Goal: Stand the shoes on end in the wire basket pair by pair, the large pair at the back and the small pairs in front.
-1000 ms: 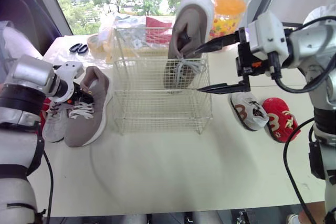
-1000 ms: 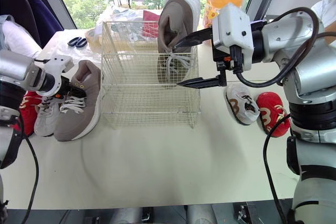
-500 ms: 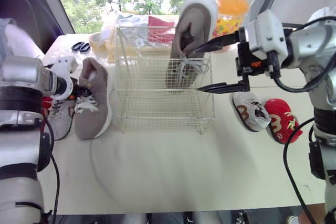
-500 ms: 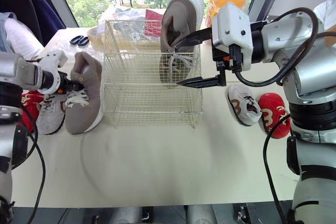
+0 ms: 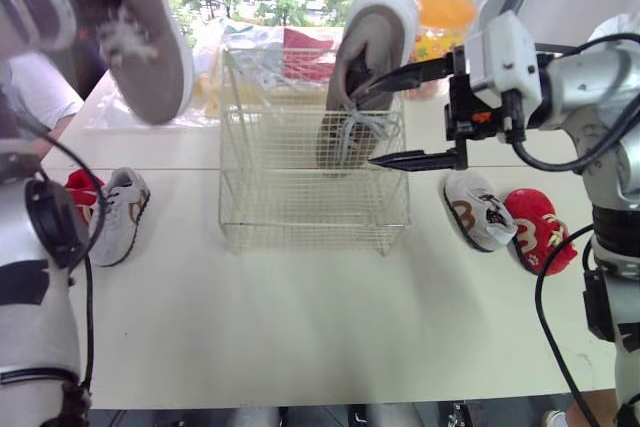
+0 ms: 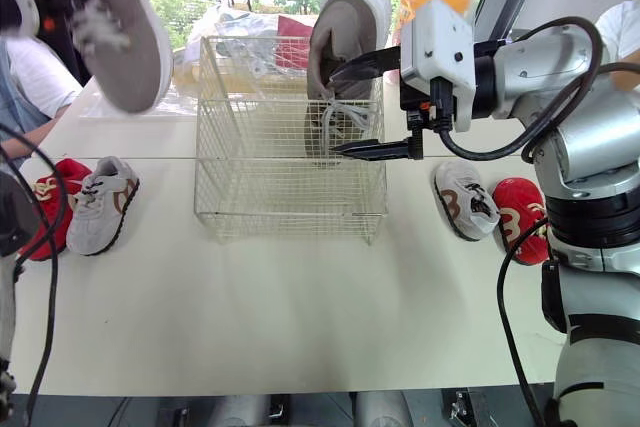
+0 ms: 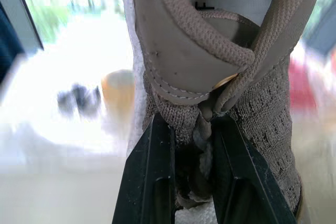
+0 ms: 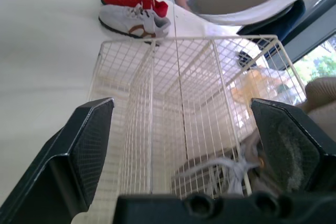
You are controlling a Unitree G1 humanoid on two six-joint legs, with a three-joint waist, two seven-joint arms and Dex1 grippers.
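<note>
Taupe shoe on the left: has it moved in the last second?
Yes. The left gripper has lifted the taupe shoe from beside the base of the wire basket to above its top rim, still on its left side.

The white wire basket (image 5: 315,197) stood mid-table with one large taupe shoe (image 5: 365,67) on end, toe down, in its back right corner. The second taupe shoe (image 5: 145,37) hung high on the left, pinched by the left gripper (image 7: 191,124). A small grey shoe (image 5: 118,217) and a red shoe (image 5: 78,187) lay left of the basket, and another grey shoe (image 5: 476,209) and another red shoe (image 5: 535,229) lay to its right.
</note>
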